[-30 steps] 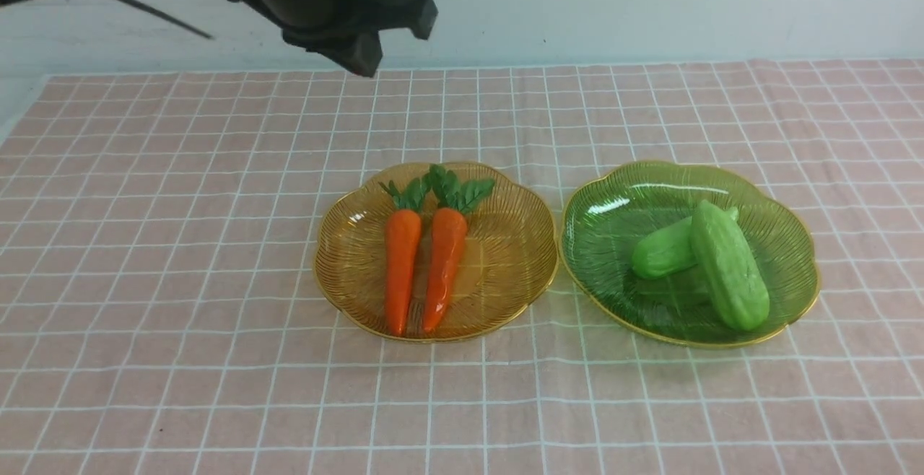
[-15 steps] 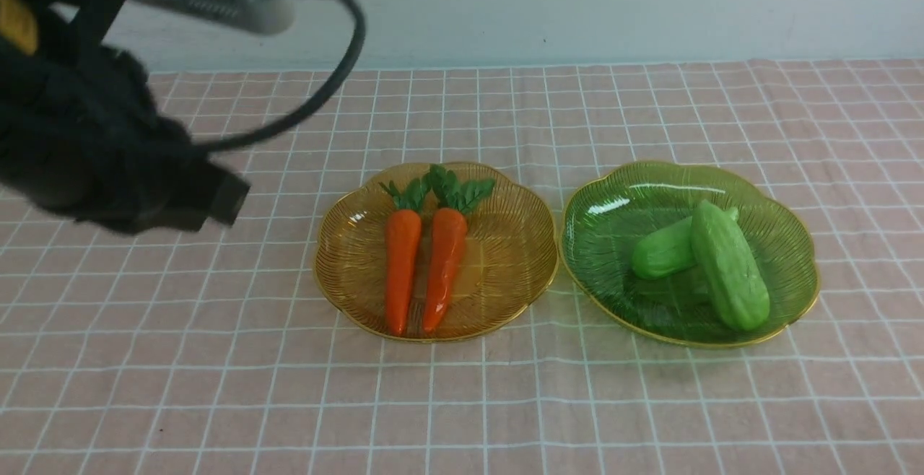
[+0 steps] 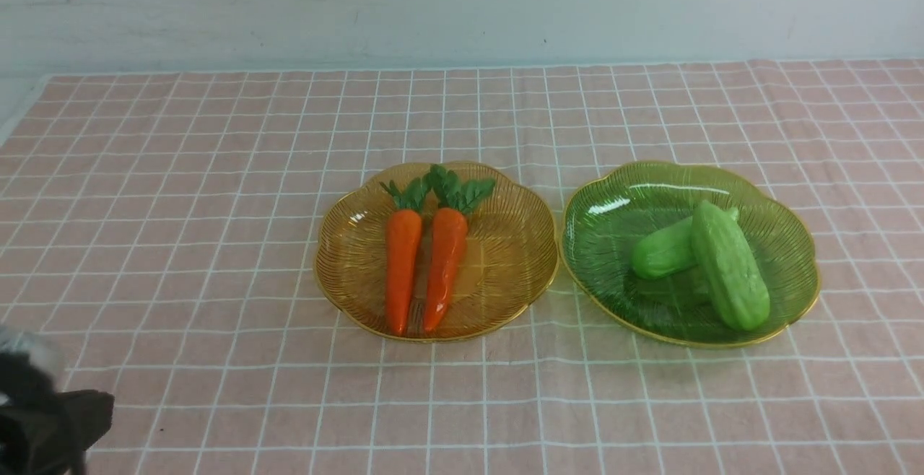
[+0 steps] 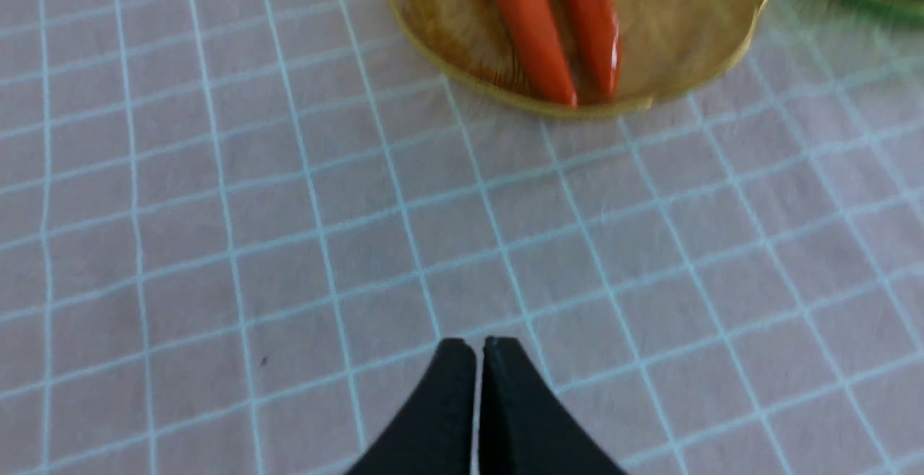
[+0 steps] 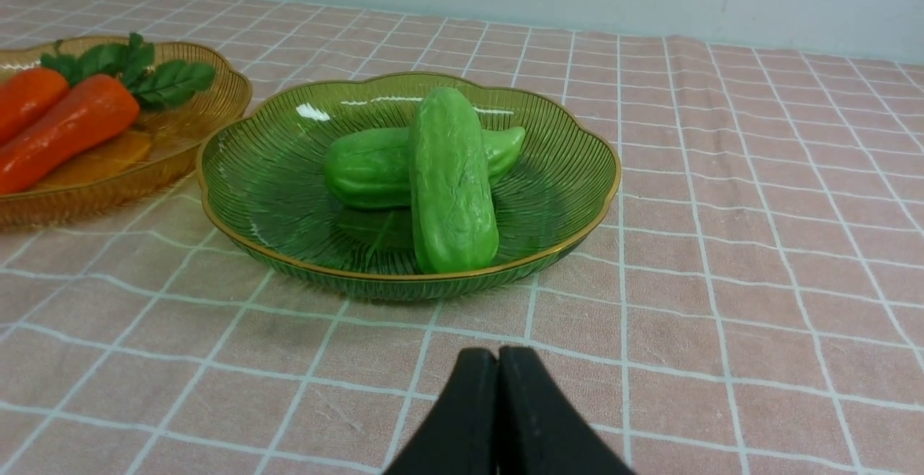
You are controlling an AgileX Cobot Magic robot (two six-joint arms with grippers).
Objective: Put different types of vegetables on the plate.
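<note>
- Left arm [image 3: 43,424] has dropped from upper left to the near-left corner of the front view since a second ago.
- Left gripper [image 4: 480,349]: tips pressed together, empty, over bare cloth [image 3: 216,258].
- Right gripper [image 5: 498,359]: tips together, empty.
- Two carrots [image 3: 401,266] side by side in amber plate [image 3: 520,258].
- Two cucumbers [image 3: 729,266] crossed in green plate [image 3: 599,244], just beside.

No readable text, labels or numbers anywhere.

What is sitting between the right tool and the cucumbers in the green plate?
Nothing visible. In the right wrist view only bare pink checked tablecloth lies between the shut right tool and the ribbed green glass plate. Its low rim fronts the two light-green toy cucumbers, one lying across the other.
</note>
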